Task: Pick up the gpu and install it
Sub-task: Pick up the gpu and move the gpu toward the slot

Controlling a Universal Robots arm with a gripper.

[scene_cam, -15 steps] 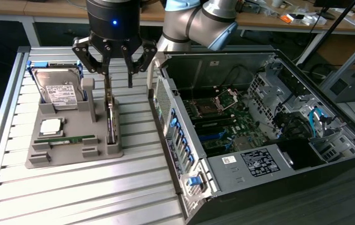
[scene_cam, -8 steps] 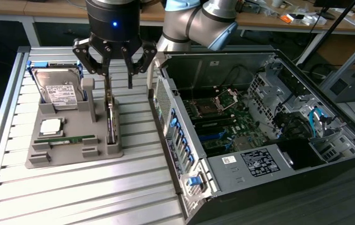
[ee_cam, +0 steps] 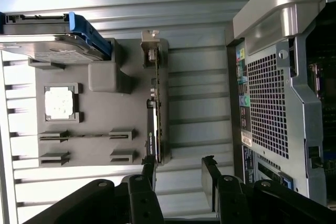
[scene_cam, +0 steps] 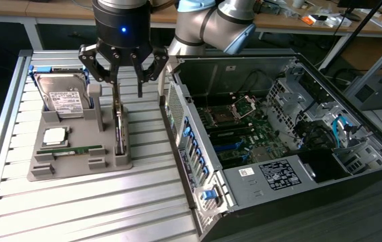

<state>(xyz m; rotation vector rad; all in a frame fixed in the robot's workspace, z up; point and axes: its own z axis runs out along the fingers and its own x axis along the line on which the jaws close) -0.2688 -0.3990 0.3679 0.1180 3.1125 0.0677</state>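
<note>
Steel slatted table (scene_cam: 76, 212): bears everything listed. Black computer case (scene_cam: 177, 108): side panel off, board exposed. Grey tray (scene_cam: 76, 169): holds a hard drive (scene_cam: 63, 96), and along the edge nearest the case, the gpu (scene_cam: 119, 128), standing on its long edge in a slot. Claw (scene_cam: 127, 91): fingers spread wide, poised above the gpu's near end, gripping nothing. Status: card not yet grasped; lifting, carrying and fitting all outstanding.

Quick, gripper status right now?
Gripper: open, holding nothing, above the thin dark gpu card with silvery bracket standing edgewise in the grey tray.
</note>
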